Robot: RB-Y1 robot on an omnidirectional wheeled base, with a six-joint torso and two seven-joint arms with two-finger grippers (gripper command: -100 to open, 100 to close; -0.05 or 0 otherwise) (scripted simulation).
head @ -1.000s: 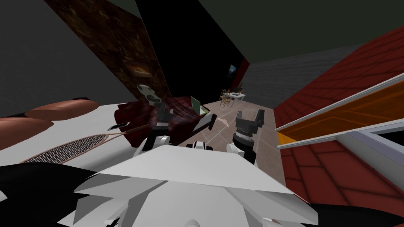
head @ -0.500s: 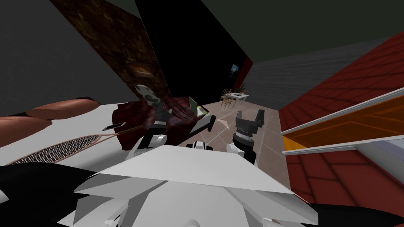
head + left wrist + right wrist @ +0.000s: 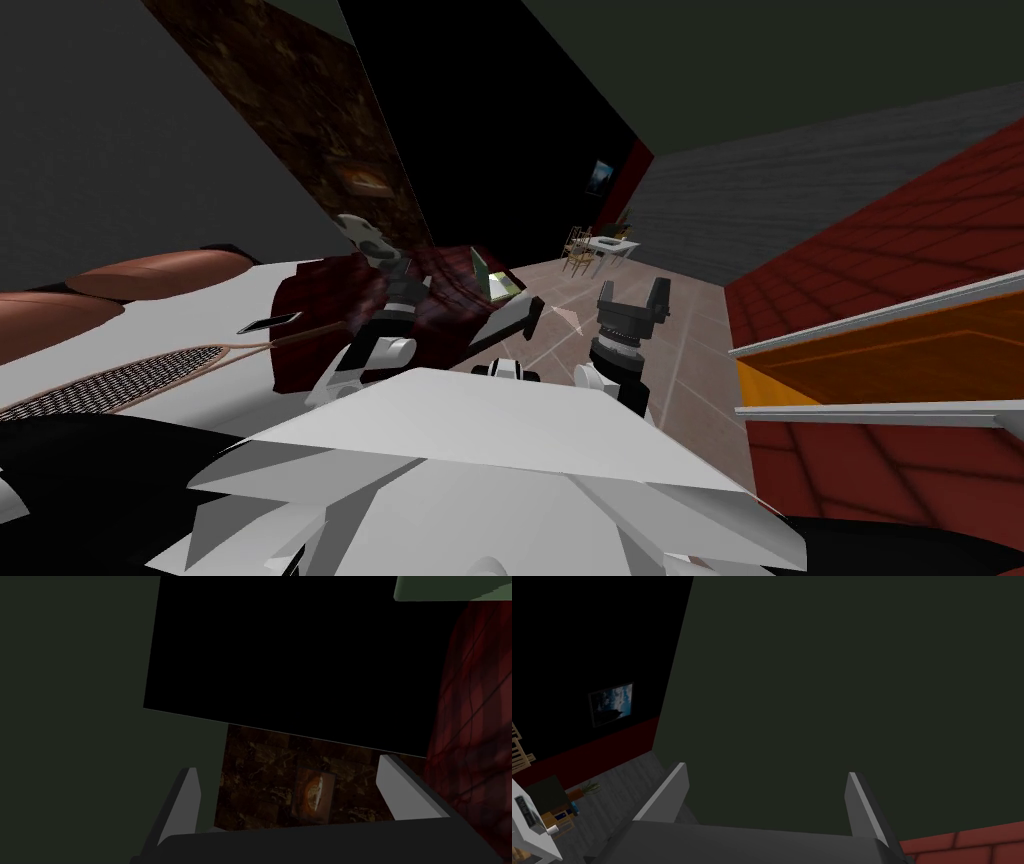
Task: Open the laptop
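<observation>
Turning slightly since a second ago, the robot faces a white bed (image 3: 190, 312). On its dark red blanket (image 3: 305, 340) sits the laptop (image 3: 487, 275), just past the raised left claw (image 3: 368, 238). That claw and the right claw (image 3: 632, 292) both gape empty, so the reach likely lies ahead.

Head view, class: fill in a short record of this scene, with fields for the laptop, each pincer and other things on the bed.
laptop: on the dark red blanket, lid seemingly part raised
left pincer: open, raised by the blanket, clear of the laptop
right pincer: open, over the floor, holding nothing
also on the bed: racket, phone
</observation>
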